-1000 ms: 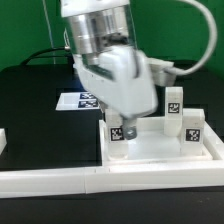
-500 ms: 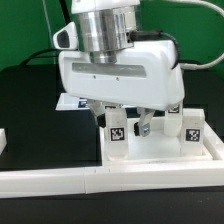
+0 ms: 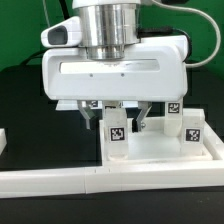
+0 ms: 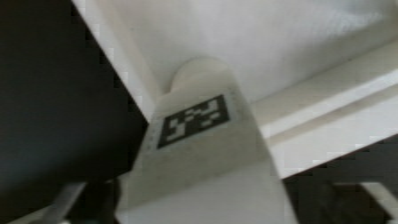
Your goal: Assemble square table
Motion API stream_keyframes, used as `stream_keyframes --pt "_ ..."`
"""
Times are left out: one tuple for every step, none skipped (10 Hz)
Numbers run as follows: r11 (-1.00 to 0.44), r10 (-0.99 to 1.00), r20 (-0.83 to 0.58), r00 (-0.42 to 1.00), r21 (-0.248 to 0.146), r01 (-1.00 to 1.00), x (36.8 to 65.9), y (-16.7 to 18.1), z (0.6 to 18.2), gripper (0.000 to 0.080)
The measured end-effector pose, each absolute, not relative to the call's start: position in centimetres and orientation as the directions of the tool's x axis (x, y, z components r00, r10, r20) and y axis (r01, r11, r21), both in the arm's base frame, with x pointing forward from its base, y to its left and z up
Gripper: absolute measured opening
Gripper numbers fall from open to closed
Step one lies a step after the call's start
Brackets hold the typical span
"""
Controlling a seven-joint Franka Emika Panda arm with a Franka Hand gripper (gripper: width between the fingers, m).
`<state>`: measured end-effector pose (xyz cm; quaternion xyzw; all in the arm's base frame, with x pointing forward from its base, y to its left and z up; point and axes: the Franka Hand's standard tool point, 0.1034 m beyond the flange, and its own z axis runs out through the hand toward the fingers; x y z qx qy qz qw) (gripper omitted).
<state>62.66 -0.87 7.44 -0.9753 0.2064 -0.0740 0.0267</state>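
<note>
my gripper (image 3: 127, 118) hangs low over the square table top (image 3: 160, 150), jaws part open astride an upright tagged leg post (image 4: 199, 140); whether they grip it i cannot tell. two more leg posts (image 3: 184, 122) stand beside it.

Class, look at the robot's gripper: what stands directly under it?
A white tagged leg post stands upright under the gripper, on the white table top. The gripper body is just above the post's top, but contact cannot be seen.

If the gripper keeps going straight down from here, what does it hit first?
Most likely the upright leg post standing between the fingers of the gripper; below that, the square table top. Depth is hard to judge.
</note>
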Motion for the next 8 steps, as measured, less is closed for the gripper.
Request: stream_keyframes --pt "-0.903 -0.43 0.13 0.894 -0.087 -0.421 62.65 -0.84 7.41 0.0388" --pt "-0.859 -0.512 0.12 0.851 -0.103 -0.502 62.65 -0.77 7.38 0.0286" --pt "-0.829 -0.558 0.114 0.822 -0.11 -0.548 62.63 -0.75 7.35 0.0286" --pt "-0.796 -0.605 0.107 0.789 -0.116 -0.594 62.62 -0.73 7.32 0.0288" --pt "-0.763 -0.646 0.1 0.757 -0.122 -0.635 62.63 -0.68 7.29 0.0288" --pt "-0.68 -0.732 0.083 0.676 -0.134 -0.721 62.73 -0.55 7.24 0.0288" --pt "-0.592 -0.805 0.052 0.591 -0.143 -0.793 62.68 -0.71 7.2 0.0288" --pt "-0.414 -0.907 -0.014 0.422 -0.158 -0.896 62.47 -0.94 7.14 0.0288"
